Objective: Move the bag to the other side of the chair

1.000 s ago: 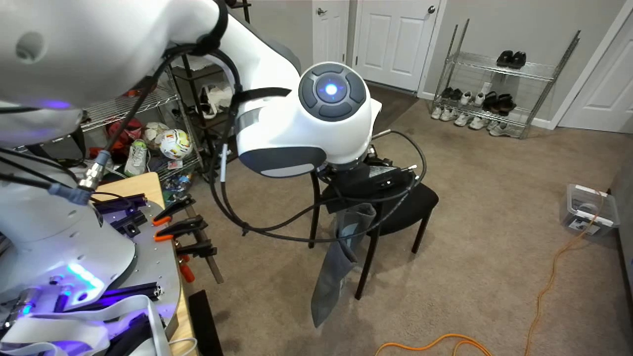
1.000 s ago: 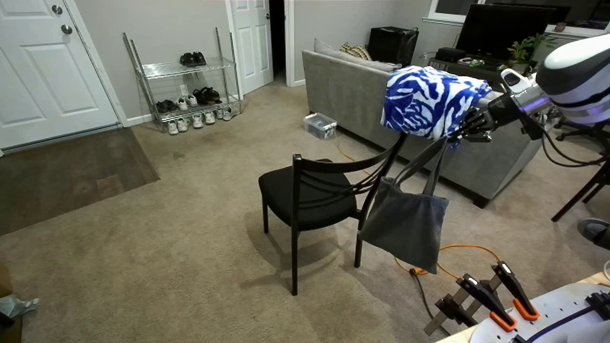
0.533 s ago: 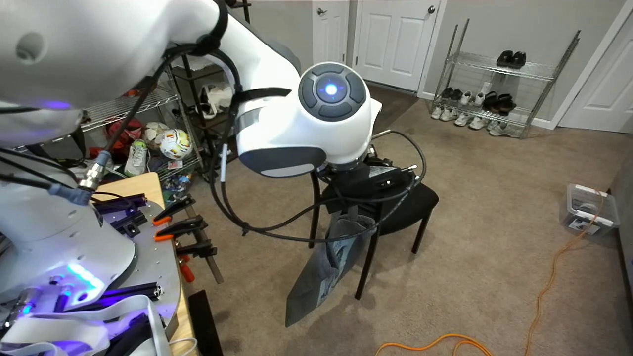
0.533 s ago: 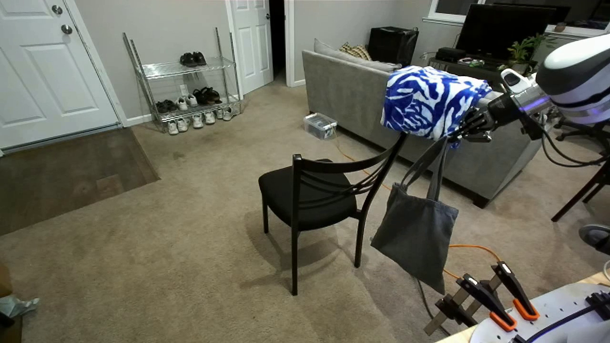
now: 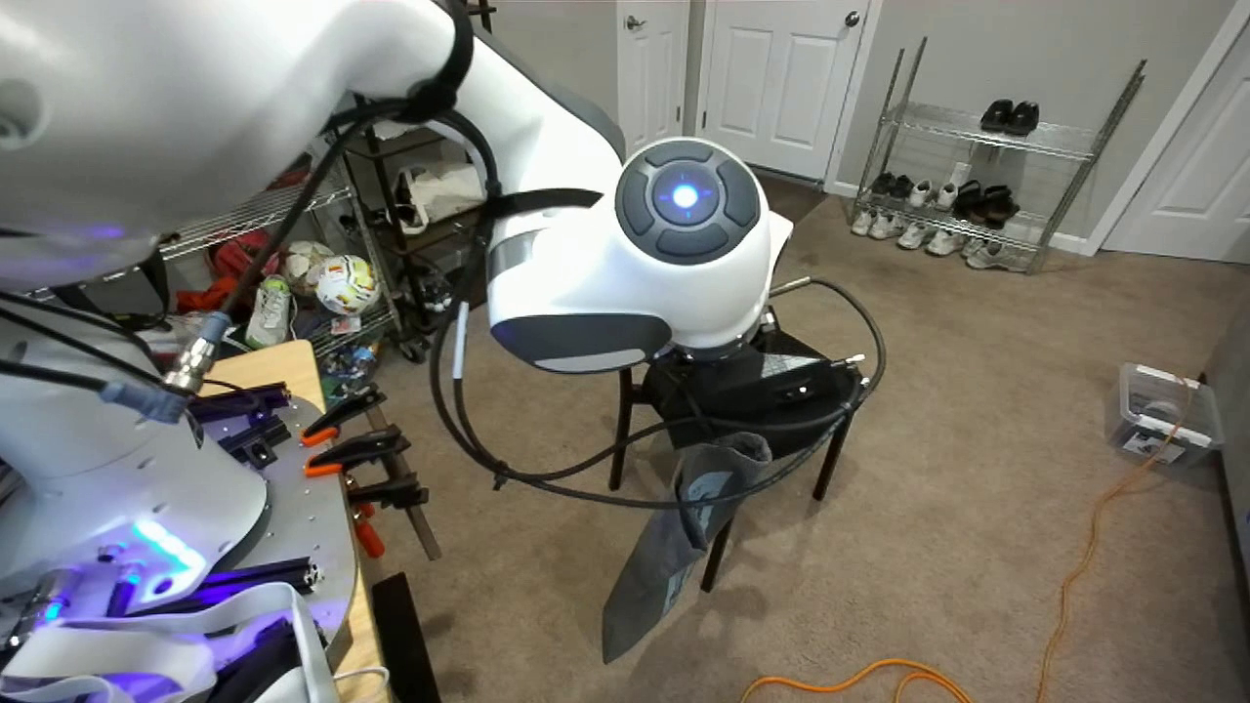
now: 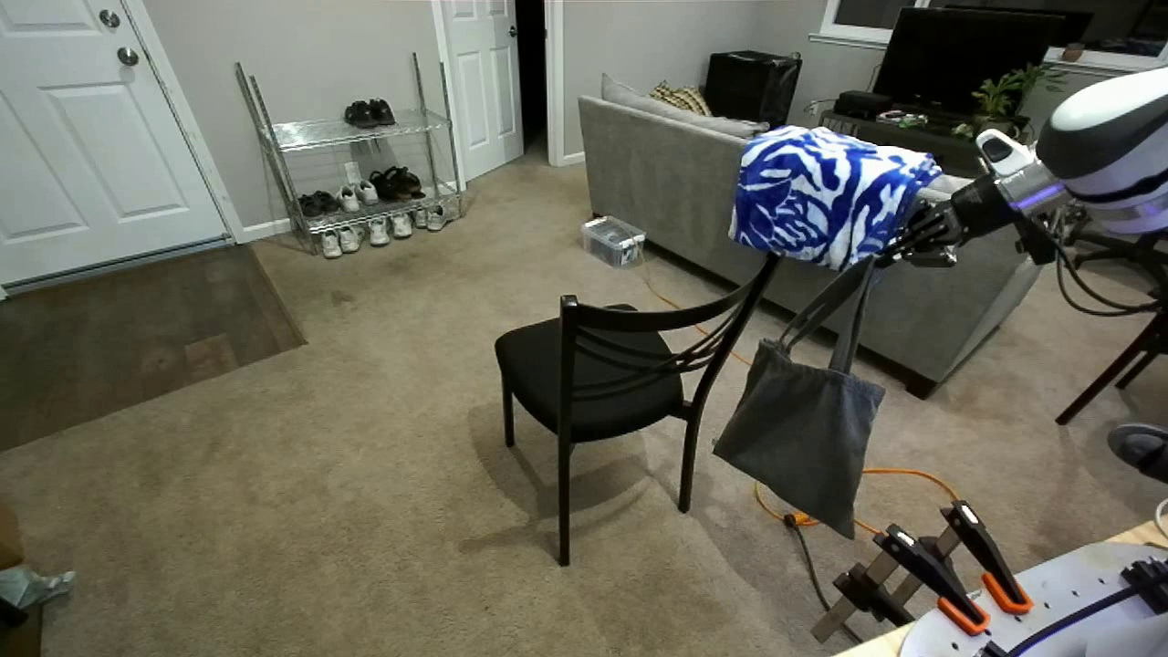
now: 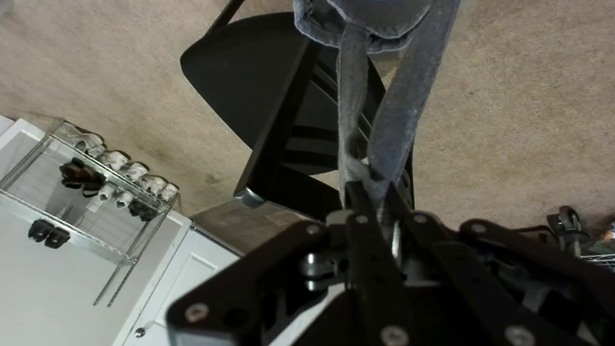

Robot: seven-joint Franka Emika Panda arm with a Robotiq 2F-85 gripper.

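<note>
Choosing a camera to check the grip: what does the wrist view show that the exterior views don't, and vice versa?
Only the wrist view: a close-up of the gripper pinching the straps between its fingers. Only the exterior views: the white arm, the orange cord and the clamps. Shared: the bag, the chair and the shoe rack.

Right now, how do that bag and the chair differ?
The bag hangs by its straps from the fingers; the chair stands on the carpet. The bag tilts; the chair is upright. The bag is dark grey cloth; the chair is stiff-framed and black. Both are mostly dark.
</note>
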